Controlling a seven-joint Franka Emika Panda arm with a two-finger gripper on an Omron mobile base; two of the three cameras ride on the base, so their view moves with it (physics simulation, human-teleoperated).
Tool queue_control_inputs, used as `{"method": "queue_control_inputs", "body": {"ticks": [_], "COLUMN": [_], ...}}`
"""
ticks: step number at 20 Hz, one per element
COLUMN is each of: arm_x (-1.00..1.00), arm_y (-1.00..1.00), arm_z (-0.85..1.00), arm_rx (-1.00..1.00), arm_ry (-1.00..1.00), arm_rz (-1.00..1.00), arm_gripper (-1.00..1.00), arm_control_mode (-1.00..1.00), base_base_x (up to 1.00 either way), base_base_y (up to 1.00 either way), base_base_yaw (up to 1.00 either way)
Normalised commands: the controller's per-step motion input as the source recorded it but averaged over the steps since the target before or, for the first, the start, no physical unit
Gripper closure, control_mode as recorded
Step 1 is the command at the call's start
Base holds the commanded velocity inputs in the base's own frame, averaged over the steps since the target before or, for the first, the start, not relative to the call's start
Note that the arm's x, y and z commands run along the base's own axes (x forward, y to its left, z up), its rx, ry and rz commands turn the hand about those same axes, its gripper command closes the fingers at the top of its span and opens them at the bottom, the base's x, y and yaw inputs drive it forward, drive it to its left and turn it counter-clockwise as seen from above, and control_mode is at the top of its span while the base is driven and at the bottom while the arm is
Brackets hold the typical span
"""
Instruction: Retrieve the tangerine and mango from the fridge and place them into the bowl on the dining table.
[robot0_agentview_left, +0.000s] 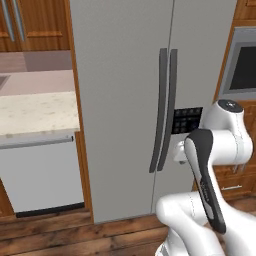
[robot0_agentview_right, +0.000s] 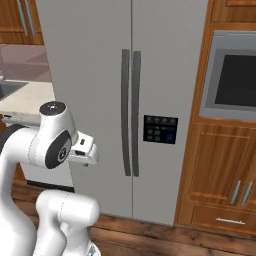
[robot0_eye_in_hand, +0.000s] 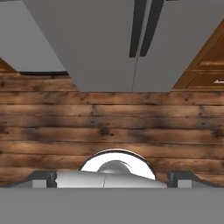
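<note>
Facing closed fridge (robot0_agentview_left: 125, 100) — open tool (robot0_eye_in_hand: 112, 178) well short, floor-pointed.

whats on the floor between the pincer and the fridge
Bare wooden floor and nothing else, as the hand view shows: the open pincer points down at planks that run up to the shut fridge.

Fridge (robot0_agentview_right: 125, 100) fills centre frame, both doors closed, dark handles (robot0_agentview_right: 130, 119) side by side. Oven (robot0_agentview_right: 234, 82) upper right, wooden cabinets (robot0_agentview_right: 220, 175) below.
</note>
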Motion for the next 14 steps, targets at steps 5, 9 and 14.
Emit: {"method": "queue_control_inputs", "body": {"ticks": [5, 9, 14], "arm_x": [0.18, 0.33, 0.45], "arm_y": [0.0, 0.0, 0.0], "arm_z": [0.0, -0.01, 0.0], "arm_rx": [0.0, 0.0, -0.03], "arm_ry": [-0.11, -0.09, 0.0], "arm_rz": [0.0, -0.03, -0.08], "arm_gripper": [-1.0, -1.0, -1.0], "arm_control_mode": [-1.0, -1.0, -1.0], "base_base_x": [0.0, 0.0, 0.0], "base_base_y": [0.0, 0.0, 0.0], "base_base_yaw": [0.0, 0.0, 0.0]}}
